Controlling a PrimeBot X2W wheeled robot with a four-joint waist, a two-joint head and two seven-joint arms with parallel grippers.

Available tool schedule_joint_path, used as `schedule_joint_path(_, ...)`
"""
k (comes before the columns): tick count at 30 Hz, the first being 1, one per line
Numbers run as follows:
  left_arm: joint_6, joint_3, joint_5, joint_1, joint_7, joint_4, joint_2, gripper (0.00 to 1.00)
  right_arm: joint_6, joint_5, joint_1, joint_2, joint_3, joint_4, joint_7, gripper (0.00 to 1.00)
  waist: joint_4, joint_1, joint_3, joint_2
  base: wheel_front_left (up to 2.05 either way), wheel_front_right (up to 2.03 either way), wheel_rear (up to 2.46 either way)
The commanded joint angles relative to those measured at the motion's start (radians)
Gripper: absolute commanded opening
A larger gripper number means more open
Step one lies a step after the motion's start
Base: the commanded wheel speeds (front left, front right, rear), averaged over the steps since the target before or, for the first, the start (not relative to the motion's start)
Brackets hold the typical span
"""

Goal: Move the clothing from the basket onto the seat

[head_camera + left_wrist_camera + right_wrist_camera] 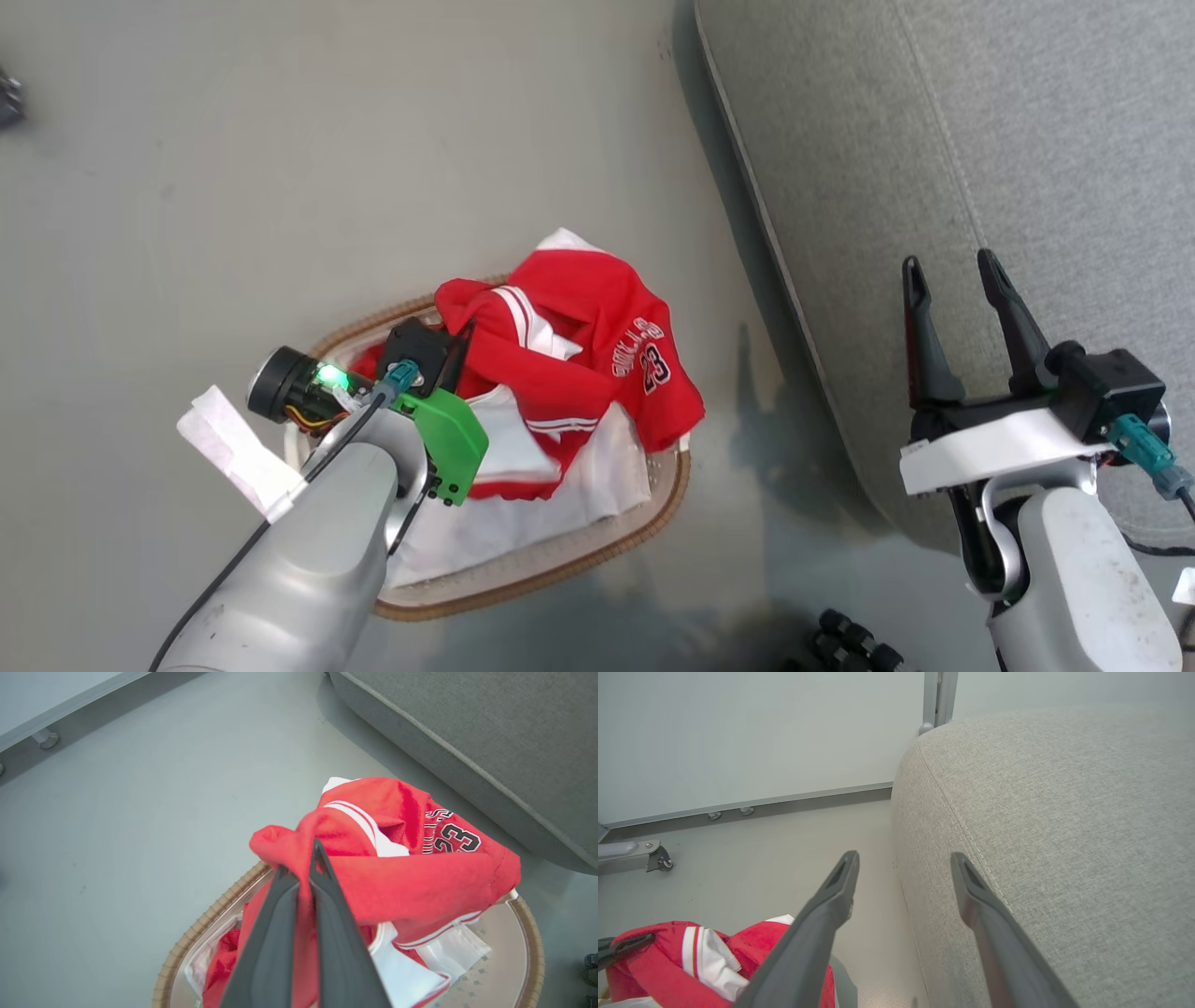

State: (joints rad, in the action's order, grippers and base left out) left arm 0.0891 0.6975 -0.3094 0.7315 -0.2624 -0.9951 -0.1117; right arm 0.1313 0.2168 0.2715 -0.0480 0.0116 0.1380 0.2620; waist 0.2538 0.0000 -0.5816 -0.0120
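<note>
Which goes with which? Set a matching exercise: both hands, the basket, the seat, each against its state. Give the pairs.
1. left hand with two long dark fingers
2. right hand with two long dark fingers
3. oval white perforated plastic basket with brown woven rim
4. large grey fabric seat

A. open, holding nothing
B. on the floor, soft red white-striped clothing piled in it
C. shut on the clothing
D. stitched seam, beside the basket

Pairs: 1-C, 2-A, 3-B, 4-D

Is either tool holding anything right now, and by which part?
The left tool is shut on the clothing, pinching a bunched red fold beside the white-striped trim. The right tool is open and holds nothing.
</note>
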Motion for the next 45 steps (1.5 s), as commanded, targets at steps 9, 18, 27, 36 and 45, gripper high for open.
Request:
schedule_joint_path(9, 0.03, 0.05, 0.062, -0.012, -0.004, 0.182, -0.089, 0.0, -0.001, -0.054, -0.12, -0.004, -0.01, 0.037, 0.005, 1.0, -0.092, 0.0, 0.332, 0.012, 0.0, 0.0, 0.0)
schedule_joint_path(18, 0.042, 0.146, -0.027, 0.094, 0.054, 0.294, -0.152, 0.0, -0.001, -0.074, -0.182, -0.004, 0.016, 0.054, 0.005, 1.0, -0.075, 0.0, 0.478, 0.012, 0.0, 0.0, 0.0)
schedule_joint_path(27, 0.042, 0.198, -0.113, 0.24, 0.097, 0.394, -0.198, 0.0, -0.001, -0.084, -0.189, -0.004, 0.054, 0.057, 0.005, 1.0, -0.059, 0.0, 0.543, 0.012, 0.0, 0.0, 0.0)
schedule_joint_path(36, 0.042, 0.212, -0.134, 0.348, 0.117, 0.391, -0.165, 0.0, -0.001, -0.094, -0.193, -0.004, 0.085, 0.063, 0.005, 1.0, -0.055, 0.0, 0.574, 0.012, 0.0, 0.0, 0.0)
schedule_joint_path(45, 0.042, 0.223, -0.154, 0.381, 0.109, 0.379, -0.135, 0.0, -0.001, -0.059, -0.163, -0.004, 0.168, 0.073, 0.005, 1.0, -0.058, 0.0, 0.592, 0.012, 0.0, 0.0, 0.0)
